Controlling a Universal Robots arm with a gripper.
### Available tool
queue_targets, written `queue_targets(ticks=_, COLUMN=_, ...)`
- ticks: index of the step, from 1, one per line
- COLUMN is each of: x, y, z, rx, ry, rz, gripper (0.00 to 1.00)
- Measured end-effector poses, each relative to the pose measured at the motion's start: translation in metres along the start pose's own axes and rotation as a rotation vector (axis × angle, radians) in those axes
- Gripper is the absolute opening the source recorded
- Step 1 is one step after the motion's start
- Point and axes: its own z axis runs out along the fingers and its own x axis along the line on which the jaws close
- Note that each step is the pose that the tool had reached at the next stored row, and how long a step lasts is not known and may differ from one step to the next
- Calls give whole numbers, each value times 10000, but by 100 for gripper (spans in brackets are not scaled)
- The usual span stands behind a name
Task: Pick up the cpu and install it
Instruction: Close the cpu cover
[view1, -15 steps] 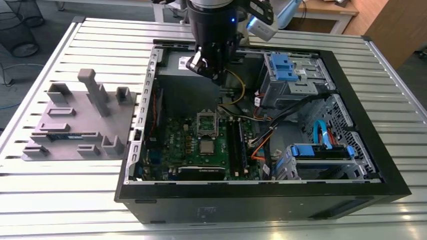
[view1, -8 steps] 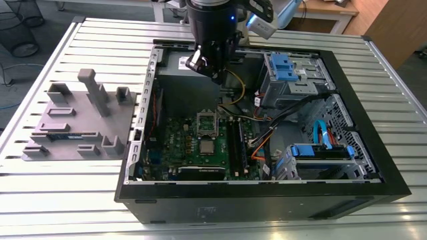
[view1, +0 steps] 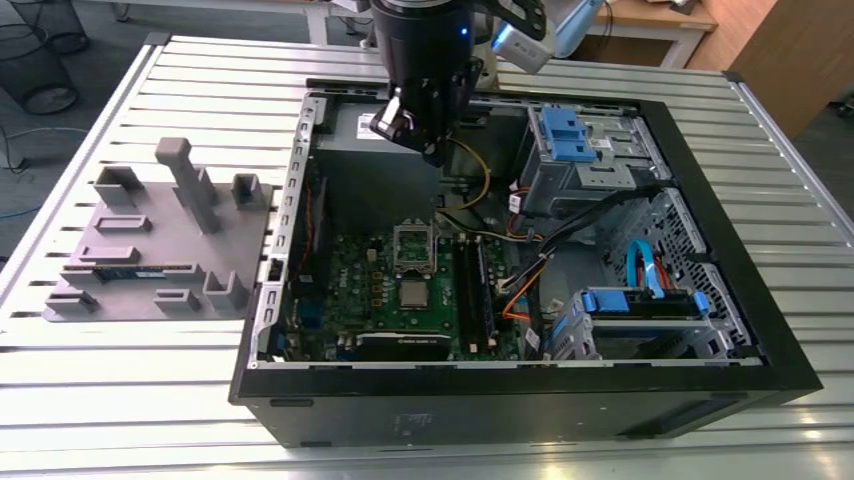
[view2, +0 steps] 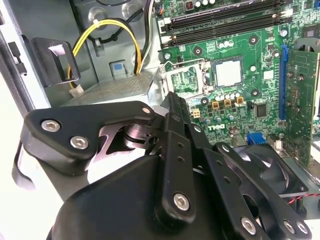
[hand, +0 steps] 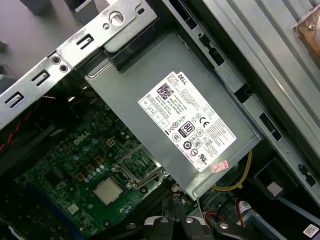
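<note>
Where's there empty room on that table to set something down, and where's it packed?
In the exterior view, bare table slats lie nearer the camera than the computer case and beyond the grey tray. Inside the case it is crowded: circuit board, cables, drive bays, with the gripper above.

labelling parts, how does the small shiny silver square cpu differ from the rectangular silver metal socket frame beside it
The shiny silver square cpu is solid and plain; the rectangular silver metal socket frame is an open border with green showing through. The frame is larger and longer than the cpu. Both sit side by side on the green motherboard.
</note>
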Motion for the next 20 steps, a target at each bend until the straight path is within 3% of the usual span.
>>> queue_targets(ticks=20, x=13, y=20, z=-79, rx=65, ry=-89, rz=-127, gripper=11)
